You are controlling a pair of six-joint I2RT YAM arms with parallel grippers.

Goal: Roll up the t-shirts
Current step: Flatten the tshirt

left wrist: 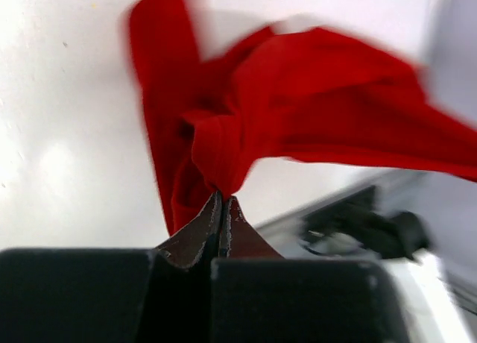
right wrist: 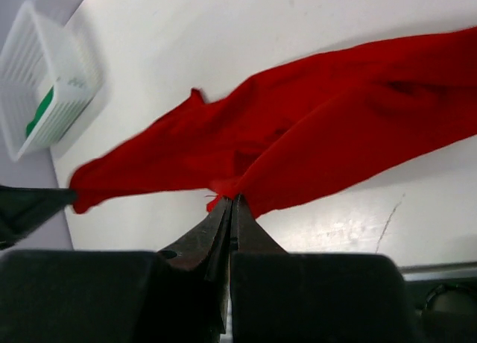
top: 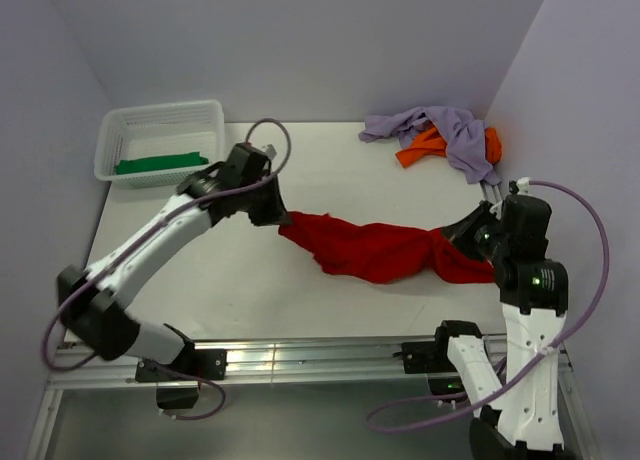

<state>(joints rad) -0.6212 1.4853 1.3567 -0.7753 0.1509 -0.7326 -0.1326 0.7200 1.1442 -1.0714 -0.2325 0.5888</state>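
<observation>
White mesh basket [top: 112,145] upright at the far-left corner of the table [top: 240,290], close to the walls [top: 300,40]. Plain white tabletop, with a thin dark scratch [right wrist: 387,222] showing in the right wrist view. Silver metal rail [top: 300,360] along the near edge, running left to right. Pale lavender walls at back and both sides, meeting in the far corners.

Red t-shirt [top: 385,250] one, other t-shirts [top: 452,130] three, basket [top: 160,113] one, pincers [left wrist: 221,201] two.
</observation>
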